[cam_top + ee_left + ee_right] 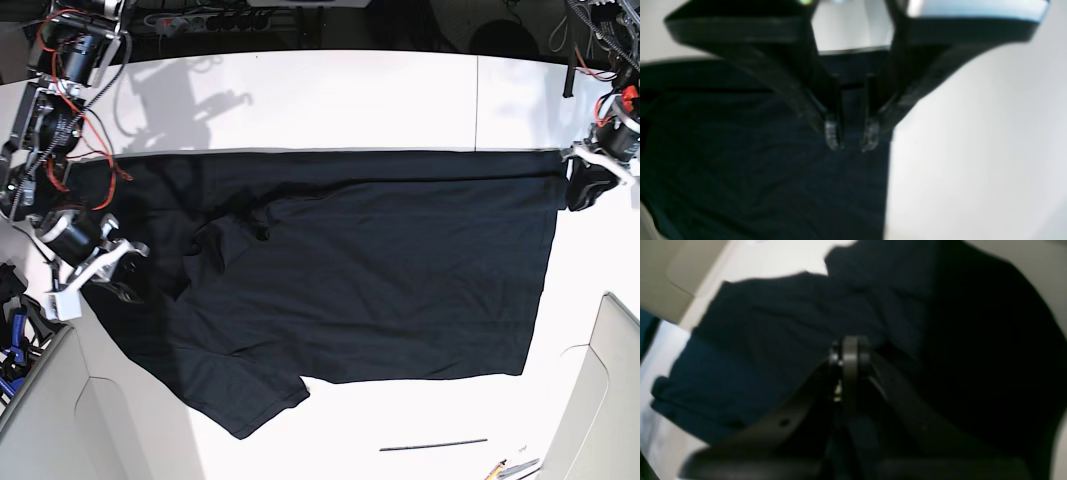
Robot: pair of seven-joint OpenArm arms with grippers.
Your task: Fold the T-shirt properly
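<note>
The black T-shirt point(360, 270) lies spread across the white table point(330, 100), one sleeve reaching toward the front left. My left gripper point(588, 182) sits at the shirt's far right corner. In the left wrist view its fingertips point(833, 136) are above the T-shirt point(756, 160) near its edge, and dark cloth shows in the narrow gap of the left gripper point(851, 138). My right gripper point(105, 268) is at the shirt's left edge. In the right wrist view the right gripper point(848, 346) is shut, its tips in the air above the rumpled T-shirt point(766, 340). No cloth is pinched there.
A thin black rod point(433, 444) and some pens point(515, 468) lie near the table's front edge. Beige bins stand at the front right point(610, 400) and front left point(50, 420). Cables and hardware are at the left edge.
</note>
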